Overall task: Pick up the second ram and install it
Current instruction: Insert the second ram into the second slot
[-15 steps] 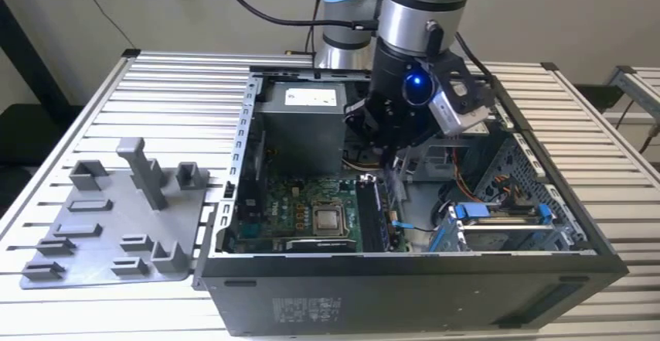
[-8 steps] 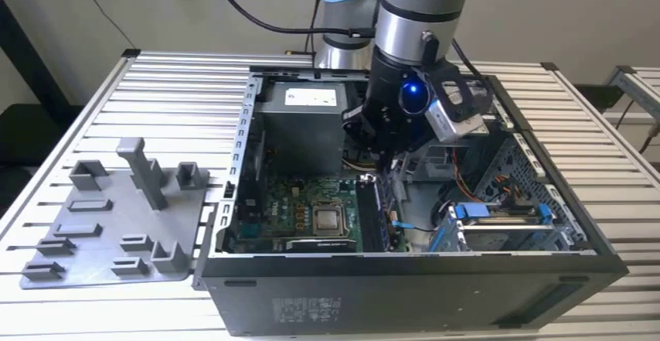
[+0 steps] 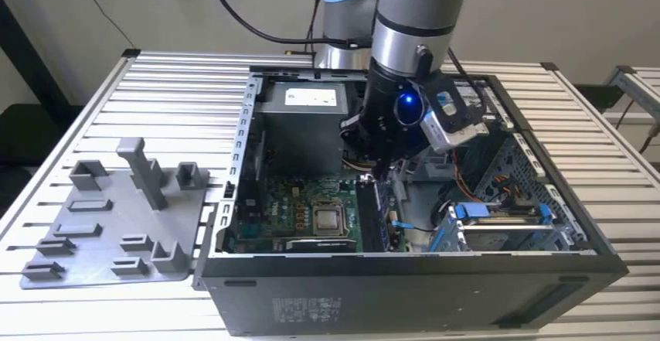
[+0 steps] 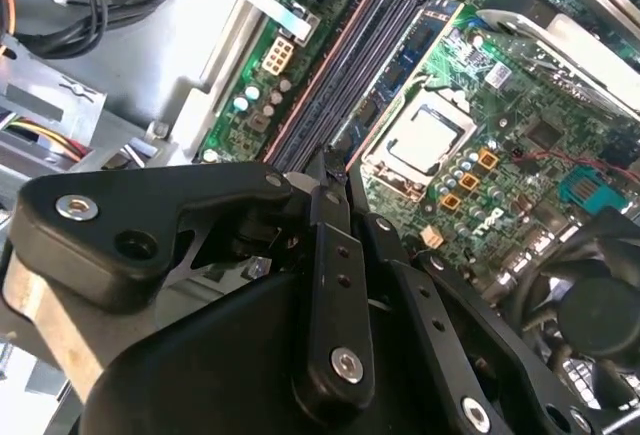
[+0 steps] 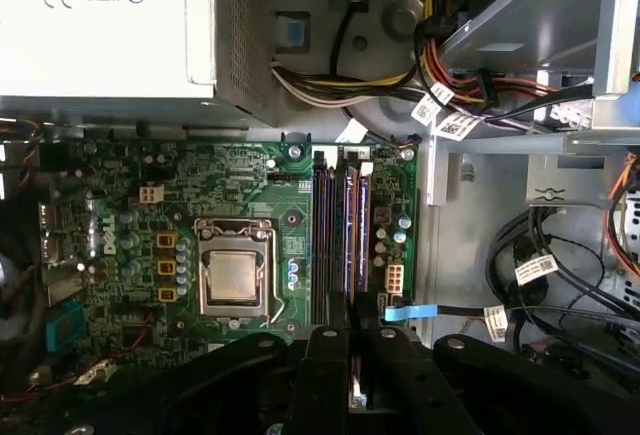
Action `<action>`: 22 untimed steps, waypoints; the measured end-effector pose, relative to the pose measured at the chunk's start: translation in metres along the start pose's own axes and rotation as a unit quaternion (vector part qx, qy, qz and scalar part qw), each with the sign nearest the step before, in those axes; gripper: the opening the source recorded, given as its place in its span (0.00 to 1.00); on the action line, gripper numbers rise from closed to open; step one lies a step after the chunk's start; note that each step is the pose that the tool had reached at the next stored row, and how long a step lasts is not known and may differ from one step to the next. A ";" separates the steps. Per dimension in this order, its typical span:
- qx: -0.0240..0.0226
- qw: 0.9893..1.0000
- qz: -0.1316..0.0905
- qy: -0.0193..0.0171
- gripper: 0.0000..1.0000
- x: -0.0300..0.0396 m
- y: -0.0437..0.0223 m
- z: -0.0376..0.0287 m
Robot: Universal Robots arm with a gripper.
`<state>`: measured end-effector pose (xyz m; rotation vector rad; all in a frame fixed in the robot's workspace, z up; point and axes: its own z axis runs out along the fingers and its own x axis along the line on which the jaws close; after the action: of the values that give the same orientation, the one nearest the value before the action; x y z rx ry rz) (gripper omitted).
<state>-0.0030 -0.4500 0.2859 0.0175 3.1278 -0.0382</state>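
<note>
My gripper (image 3: 379, 172) reaches down into the open computer case (image 3: 413, 279), over the memory slots (image 5: 322, 235) of the green motherboard (image 5: 120, 215). Its black fingers (image 5: 325, 375) are shut on a thin stick seen edge-on, the second ram (image 5: 354, 387). The ram's edge lines up with the slots to the right of the processor socket (image 5: 232, 277). Another memory stick (image 5: 361, 235) stands in a neighbouring slot. In the second wrist view the gripper (image 4: 325, 180) points along the dark slots (image 4: 340, 85).
The power supply (image 3: 304, 97) and bundled cables (image 5: 470, 95) lie at the case's far end. A drive cage (image 3: 505, 221) stands at the exterior view's right. A grey plastic holder plate (image 3: 113, 225) sits on the slatted table (image 3: 175, 86) left of the case.
</note>
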 end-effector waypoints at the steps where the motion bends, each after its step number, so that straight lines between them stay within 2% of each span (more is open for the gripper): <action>1: 0.000 1.000 0.001 0.000 0.14 0.0007 0.0000 0.0018; 10: 0.000 1.000 0.004 0.000 0.14 0.0028 0.0004 0.0182; 13: 0.000 1.000 0.004 0.000 0.14 0.0059 0.0005 0.0227; 22: 0.000 1.000 0.005 0.000 0.14 0.0062 0.0008 0.0373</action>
<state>-0.0086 -0.4501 0.2484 0.0331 3.1275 -0.0383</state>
